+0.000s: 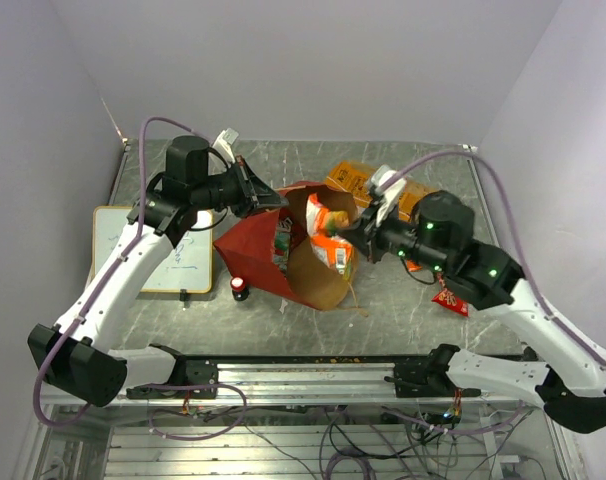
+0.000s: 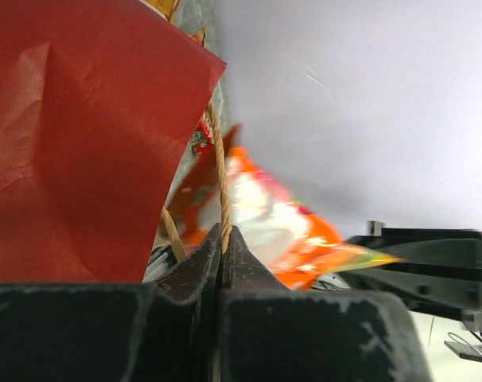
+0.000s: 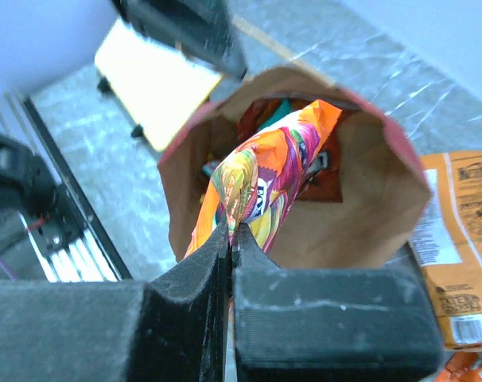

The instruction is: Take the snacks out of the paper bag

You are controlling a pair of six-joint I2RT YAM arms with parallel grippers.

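The paper bag (image 1: 255, 250), red outside and brown inside, lies on its side with its mouth toward the right arm. My left gripper (image 1: 273, 197) is shut on its twisted cord handle (image 2: 219, 175) at the bag's upper rim, next to the red wall (image 2: 74, 143). My right gripper (image 1: 349, 232) is shut on the top edge of an orange chip bag (image 3: 269, 179), held in the bag's mouth (image 3: 368, 207). The chip bag also shows in the top view (image 1: 328, 228) and in the left wrist view (image 2: 281, 223). More packets, one green-teal (image 3: 273, 114), lie deeper inside.
A large orange bag (image 1: 361, 180) lies on the table behind the paper bag. A small red packet (image 1: 451, 298) lies under the right arm. A red-and-black cylinder (image 1: 240, 288) stands by the bag's near corner. A white board (image 1: 168, 252) lies at the left.
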